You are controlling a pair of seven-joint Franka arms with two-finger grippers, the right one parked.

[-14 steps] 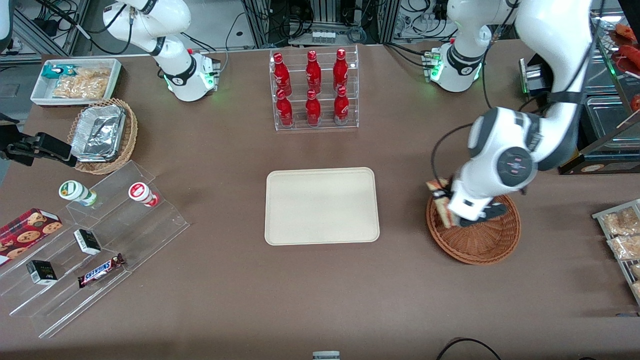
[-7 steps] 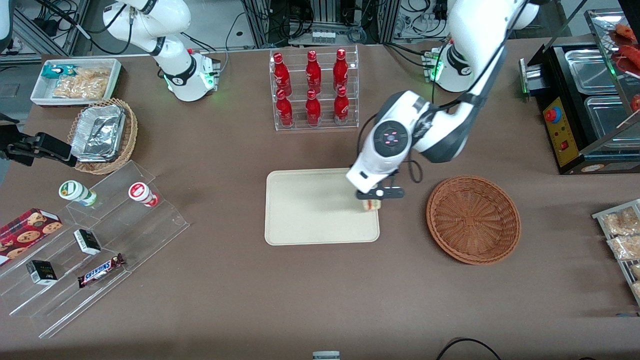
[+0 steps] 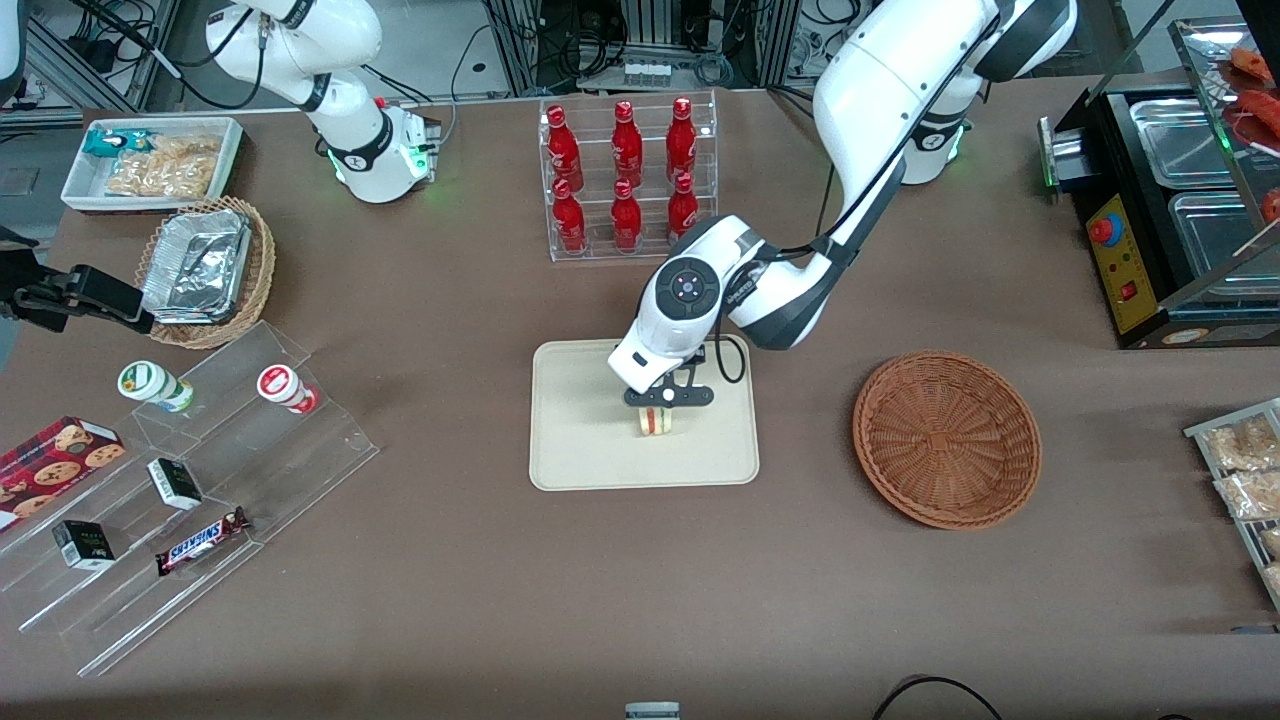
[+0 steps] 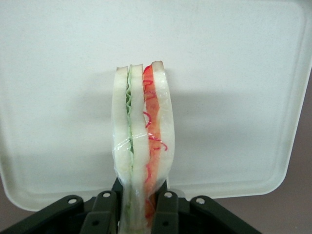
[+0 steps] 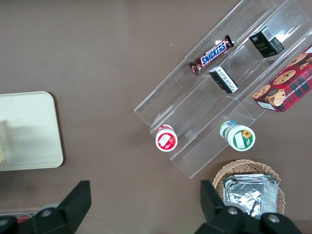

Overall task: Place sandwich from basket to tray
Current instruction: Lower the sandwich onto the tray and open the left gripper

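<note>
My left gripper point(image 3: 663, 400) hangs over the middle of the cream-beige tray point(image 3: 580, 440), shut on the sandwich point(image 3: 656, 421). The wrist view shows the sandwich point(image 4: 144, 136) wrapped in clear film, white bread with green and red-pink filling, pinched between the two black fingers point(image 4: 166, 214) above the tray point(image 4: 234, 97). I cannot tell whether the sandwich touches the tray. The reddish-brown wicker basket point(image 3: 946, 438) lies empty beside the tray, toward the working arm's end of the table.
A clear rack of red bottles point(image 3: 626, 175) stands farther from the front camera than the tray. A stepped acrylic shelf point(image 3: 190, 480) with snacks and a tan basket of foil trays point(image 3: 205, 270) lie toward the parked arm's end. Snack bags point(image 3: 1245, 470) lie beside the basket.
My gripper carried the sandwich out of the basket and over the tray, from the tray's edge nearest the basket to its middle. The basket is empty now.
</note>
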